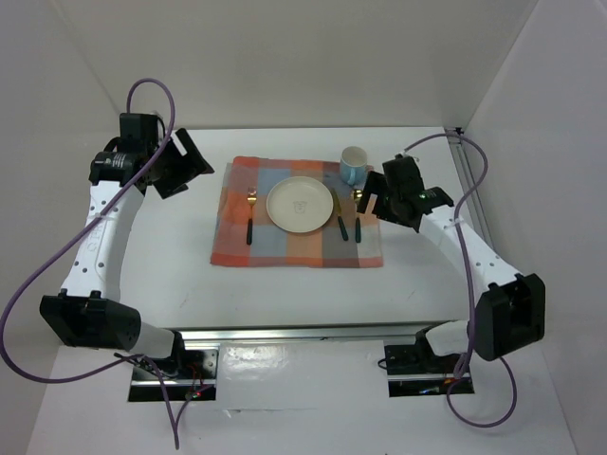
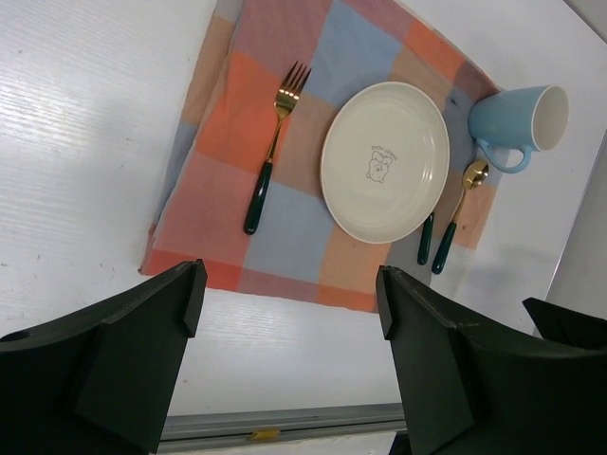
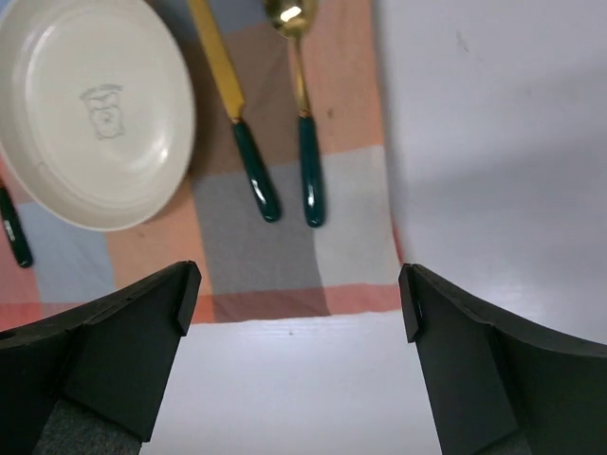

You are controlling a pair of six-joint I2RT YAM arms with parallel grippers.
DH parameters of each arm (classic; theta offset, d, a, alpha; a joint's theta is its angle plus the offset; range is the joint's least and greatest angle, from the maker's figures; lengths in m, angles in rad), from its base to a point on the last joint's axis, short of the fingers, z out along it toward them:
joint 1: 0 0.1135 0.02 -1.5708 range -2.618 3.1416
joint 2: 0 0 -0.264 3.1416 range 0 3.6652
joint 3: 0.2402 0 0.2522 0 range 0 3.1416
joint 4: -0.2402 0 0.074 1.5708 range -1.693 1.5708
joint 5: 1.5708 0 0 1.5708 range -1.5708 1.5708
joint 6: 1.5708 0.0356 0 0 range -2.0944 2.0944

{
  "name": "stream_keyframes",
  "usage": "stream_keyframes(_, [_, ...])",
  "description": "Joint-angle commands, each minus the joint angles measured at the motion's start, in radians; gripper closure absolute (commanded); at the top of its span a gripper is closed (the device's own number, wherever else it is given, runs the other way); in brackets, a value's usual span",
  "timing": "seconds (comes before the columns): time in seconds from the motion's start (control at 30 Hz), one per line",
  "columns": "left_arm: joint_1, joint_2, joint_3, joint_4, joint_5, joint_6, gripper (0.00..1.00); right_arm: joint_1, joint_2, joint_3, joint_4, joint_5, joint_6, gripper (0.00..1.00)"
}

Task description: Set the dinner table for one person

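Spans most of the top view as a large, flat, rectangular bench (image 1: 294, 294), matte white, plain and unmarked, lying level. Runs from a metal rail (image 1: 303, 334) along the near edge back to the white walls (image 1: 285, 66) that close it in at the rear and on both sides. Shows faint fine streaks and a few tiny specks in the surface up close in the left wrist view, and soft grey shadow in the right wrist view

On the worktop (image 1: 285, 294) lies a cloth mat (image 1: 285, 248) with a plate (image 1: 300, 204) at its middle, a fork (image 1: 249, 227) to the plate's left, a knife (image 1: 341, 227) just right of the plate, a spoon (image 1: 358, 226) right of the knife, and a mug (image 1: 355, 166) at the mat's far right corner.
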Motion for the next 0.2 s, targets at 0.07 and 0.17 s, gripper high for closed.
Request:
stream_keyframes(0.07, [-0.003,-0.018,0.025,0.022,0.016,0.028,0.10,-0.003,-0.094,-0.057,-0.046,0.122,0.047,0.00])
stream_keyframes(0.17, [-0.003,-0.018,0.013,0.033,0.016,0.039,0.10,-0.003,-0.131,-0.071,-0.034,0.113,0.021,0.01])
